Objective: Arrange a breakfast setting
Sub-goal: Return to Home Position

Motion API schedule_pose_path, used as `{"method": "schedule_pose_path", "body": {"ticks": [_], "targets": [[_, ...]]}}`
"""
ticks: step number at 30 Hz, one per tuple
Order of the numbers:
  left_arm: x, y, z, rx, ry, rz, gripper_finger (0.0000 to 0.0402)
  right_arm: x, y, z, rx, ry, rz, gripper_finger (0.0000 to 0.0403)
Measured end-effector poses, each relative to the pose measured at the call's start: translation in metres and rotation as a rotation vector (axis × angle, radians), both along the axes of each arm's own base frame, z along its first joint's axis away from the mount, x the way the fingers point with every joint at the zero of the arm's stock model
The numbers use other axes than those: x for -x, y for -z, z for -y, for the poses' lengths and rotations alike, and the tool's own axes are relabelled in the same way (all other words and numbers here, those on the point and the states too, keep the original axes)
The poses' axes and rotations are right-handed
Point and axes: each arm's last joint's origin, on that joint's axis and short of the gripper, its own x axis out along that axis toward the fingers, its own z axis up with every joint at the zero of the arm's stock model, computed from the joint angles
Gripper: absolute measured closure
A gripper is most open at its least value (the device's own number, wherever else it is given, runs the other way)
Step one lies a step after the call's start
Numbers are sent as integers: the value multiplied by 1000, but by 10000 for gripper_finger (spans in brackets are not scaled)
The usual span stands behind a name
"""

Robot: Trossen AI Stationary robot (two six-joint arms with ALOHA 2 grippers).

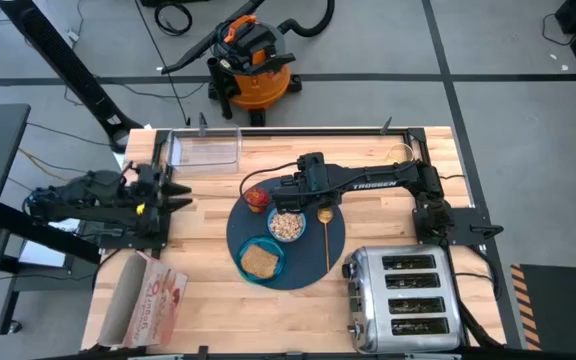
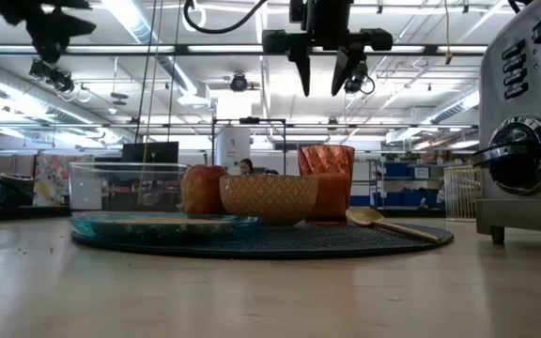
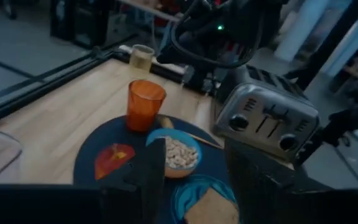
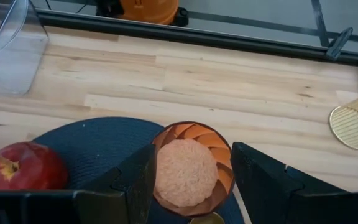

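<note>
right gripper (image 2: 321,89): fingers spread wide with nothing between them. We see it hanging in the air straight above the orange cup (image 4: 191,168), well clear of the rim.
right arm (image 1: 373,184): stretched from its base at the table's right side across to the far part of the mat.
orange cup: upright on the far-right part of the mat (image 1: 306,272), empty.
red fruit (image 1: 257,197): on the far-left part of the mat, beside the cup and just beside the bowl. We see a small gap to the bowl.
bowl (image 1: 286,225): light blue, at about the mat's centre, holding pale cereal pieces.
gold spoon (image 1: 326,232): flat on the mat just right of the bowl. The scoop end points to the far side and the handle to the near side.
plate (image 1: 279,266): teal, on the near-left part of the mat, near side of the bowl.
toast (image 1: 259,261): lying flat on the plate.
left gripper (image 1: 181,196): fingers apart and holding nothing. It sits at the table's left edge, well away from the mat and pointed toward it.
toaster (image 1: 403,300): chrome, at the near-right corner, just off the mat's edge.
cereal box (image 1: 148,300): pink, lying at the near-left corner.
clear container (image 1: 206,150): at the far-left edge of the table (image 1: 208,240).
</note>
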Motion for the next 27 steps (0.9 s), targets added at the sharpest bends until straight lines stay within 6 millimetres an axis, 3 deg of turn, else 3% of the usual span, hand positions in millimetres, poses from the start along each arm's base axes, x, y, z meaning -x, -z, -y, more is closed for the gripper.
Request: {"method": "schedule_pose_path", "body": {"ticks": [5, 11, 23, 27], "targets": [[7, 29, 0, -8, 39, 108, 280, -1, 0, 2, 3, -45, -37, 190], [-7, 48, 4, -56, 132, 98, 386, -2, 0, 5, 1, -6, 7, 190], [-41, 109, 14, -1, 331, 293, 397, -7, 8, 14, 3, 62, 32, 190], [-41, 108, 14, -59, 343, 327, 398, -6, 8, 16, -2, 61, 21, 190]]}}
